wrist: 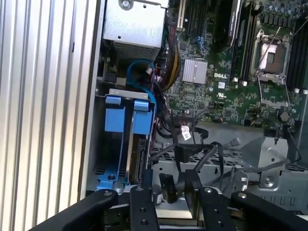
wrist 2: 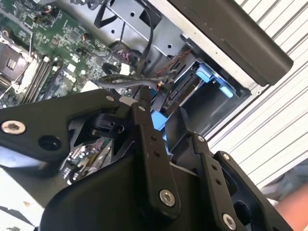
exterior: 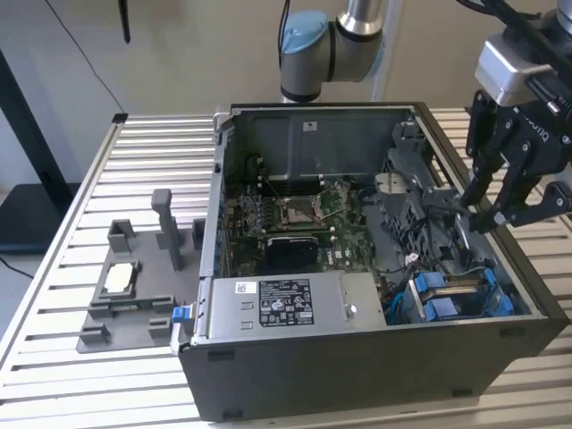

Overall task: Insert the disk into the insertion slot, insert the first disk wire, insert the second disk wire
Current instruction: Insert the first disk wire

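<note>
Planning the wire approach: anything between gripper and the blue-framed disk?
Yes: loose black cables cross between the black gripper and the blue-framed silver-grey disk, which sits in the grey sheet-metal cage.

the disk (wrist: pixel 139 156) sat mostly hidden inside the insertion slot (wrist: pixel 126 92) of the computer case (exterior: pixel 357 375), only its edge showing. the arm (exterior: pixel 331 40) beyond the case's far wall ran off the exterior view's top edge. a blurred pinkish shape (wrist 2: pixel 293 211) outside the case could not be identified.
</note>
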You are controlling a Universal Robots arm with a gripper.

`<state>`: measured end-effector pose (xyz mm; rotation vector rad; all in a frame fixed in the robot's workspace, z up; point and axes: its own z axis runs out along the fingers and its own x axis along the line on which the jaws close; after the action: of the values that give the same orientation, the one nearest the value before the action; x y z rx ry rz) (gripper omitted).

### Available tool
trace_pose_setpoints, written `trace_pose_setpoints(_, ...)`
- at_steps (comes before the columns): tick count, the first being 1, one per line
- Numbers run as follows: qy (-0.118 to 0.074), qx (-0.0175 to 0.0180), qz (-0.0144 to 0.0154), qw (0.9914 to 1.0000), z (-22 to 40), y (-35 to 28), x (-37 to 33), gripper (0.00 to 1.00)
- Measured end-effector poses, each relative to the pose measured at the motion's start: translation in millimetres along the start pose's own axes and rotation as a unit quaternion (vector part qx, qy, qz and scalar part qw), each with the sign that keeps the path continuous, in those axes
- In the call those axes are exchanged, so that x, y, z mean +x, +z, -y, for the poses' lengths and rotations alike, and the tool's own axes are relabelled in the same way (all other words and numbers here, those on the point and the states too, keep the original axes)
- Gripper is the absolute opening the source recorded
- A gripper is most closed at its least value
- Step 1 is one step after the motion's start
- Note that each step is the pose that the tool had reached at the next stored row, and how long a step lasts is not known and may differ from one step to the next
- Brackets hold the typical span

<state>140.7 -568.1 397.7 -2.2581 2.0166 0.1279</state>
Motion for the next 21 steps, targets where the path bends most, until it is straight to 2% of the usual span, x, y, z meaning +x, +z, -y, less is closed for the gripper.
trace_pose_setpoints(3,-0.012,0.01,-0.0009,0.99988,0.2,0.3,0.1,0.4)
trace_pose_setpoints(5,-0.02,0.014,-0.0013,0.99969,0.4,1.2,0.2,0.4)
trace_pose_setpoints(10,-0.036,0.0153,-0.0012,0.99924,0.5,5.5,0.7,0.4)
trace_pose_setpoints(15,-0.038,0.0157,-0.0012,0.99914,0.4,6.5,0.9,0.38)
trace_pose_setpoints(17,-0.038,0.0157,-0.0011,0.99914,0.4,6.5,0.8,0.25)
trace_pose_setpoints(19,-0.038,0.0157,-0.0011,0.99914,0.4,6.6,0.9,0.25)
trace_pose_setpoints(20,-0.038,0.0158,-0.0011,0.99914,0.4,6.6,0.9,0.2)
trace_pose_setpoints(21,-0.038,0.0158,-0.001,0.99914,0.3,6.8,1.3,0.2)
